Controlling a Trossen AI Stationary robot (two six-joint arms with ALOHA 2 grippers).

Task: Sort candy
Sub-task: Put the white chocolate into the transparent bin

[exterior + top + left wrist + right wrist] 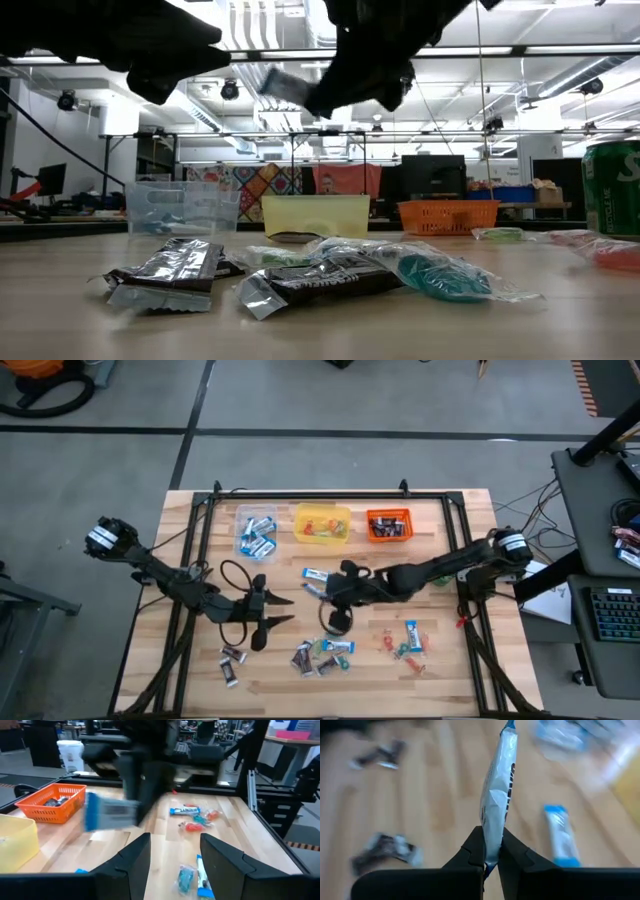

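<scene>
From overhead, my right end effector [322, 588] is hard to separate from the arm's dark bulk near the middle of the tabletop [440, 670], and the sweet it carries shows there only as a pale sliver. My right wrist camera settles it: the two fingers are pinched closed on one end of a blue-and-white candy bar [497, 805], which stands up edgewise from the grip, its wrapper creased and its print too smeared to read. From table height the same bar hangs as a grey blur under the dark arm. My left end effector [275, 610] waits at about nine o'clock from the right one, fingers spread apart and holding nothing. The rest of the candy is scattered: a blue-and-white piece [315, 574] lies just at twelve o'clock of my right grip, a mixed heap of dark brown and blue wrappers [322, 656] sits toward six o'clock, and small red and green ones [402, 644] toward four o'clock. The clear tub [256, 532], yellow tub [322, 523] and orange tub [388, 525] line the far edge, their contents partly hidden by their walls.
</scene>
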